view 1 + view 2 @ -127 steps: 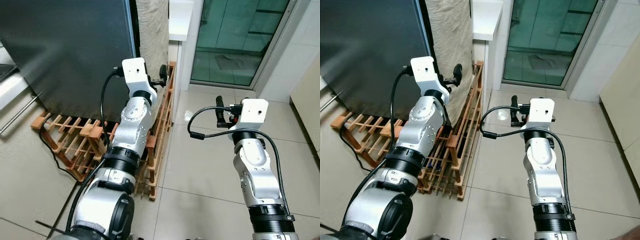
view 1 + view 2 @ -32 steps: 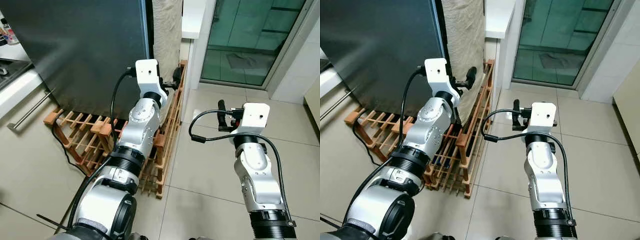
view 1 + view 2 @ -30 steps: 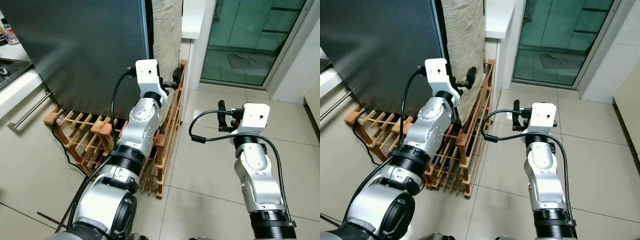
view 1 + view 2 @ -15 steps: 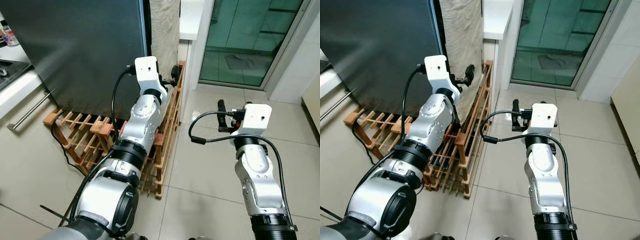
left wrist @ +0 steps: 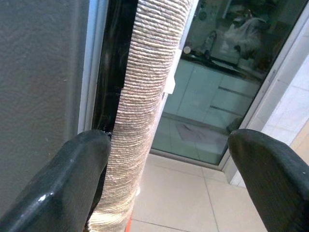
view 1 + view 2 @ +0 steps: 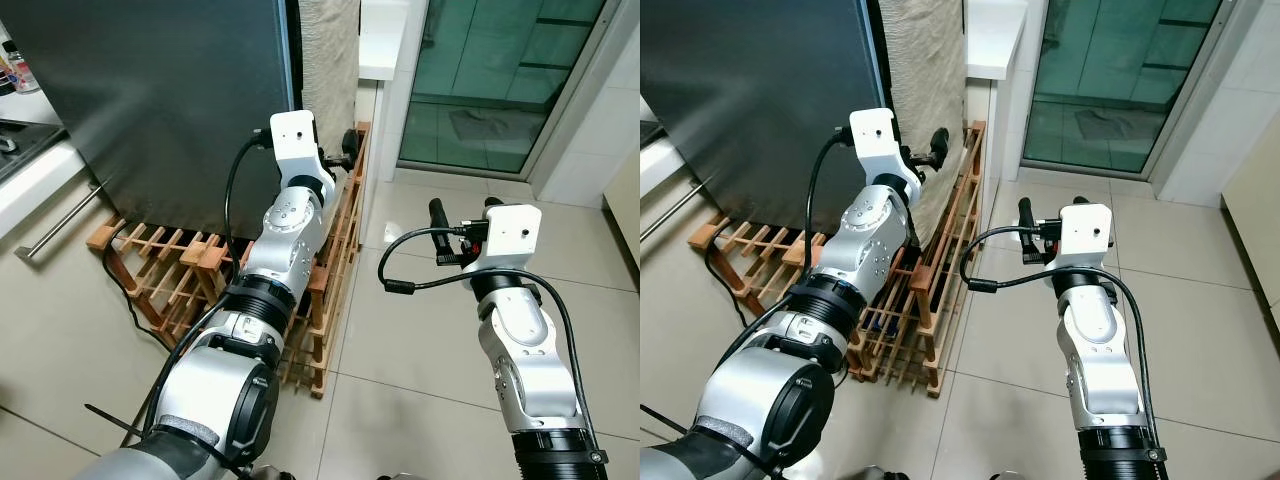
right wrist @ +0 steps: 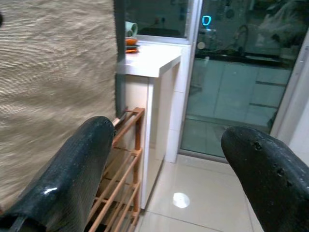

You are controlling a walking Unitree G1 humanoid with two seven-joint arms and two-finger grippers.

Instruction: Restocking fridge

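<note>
The fridge (image 6: 150, 100) is a tall dark grey body at the upper left, its door shut. My left gripper (image 6: 349, 142) is raised at the fridge's right edge, open, holding nothing. The left wrist view looks along its fingers (image 5: 82, 164) at the grey fridge side (image 5: 38, 72), a dark gap and a beige woven cloth (image 5: 145, 96). My right gripper (image 6: 462, 208) hovers over the tiled floor to the right, open and empty, pointing toward the cloth (image 7: 53, 92) and a white counter (image 7: 149, 58).
A wooden slatted rack (image 6: 160, 270) lies on the floor against the fridge base, with a black cable beside it. A white counter (image 6: 380, 40) and a green glass door (image 6: 490, 80) stand behind. A drawer front with a bar handle (image 6: 55, 215) is at the left.
The view has turned slightly to the left over the last seconds. My right gripper has turned slightly and edged left. The left gripper stays by the fridge edge.
</note>
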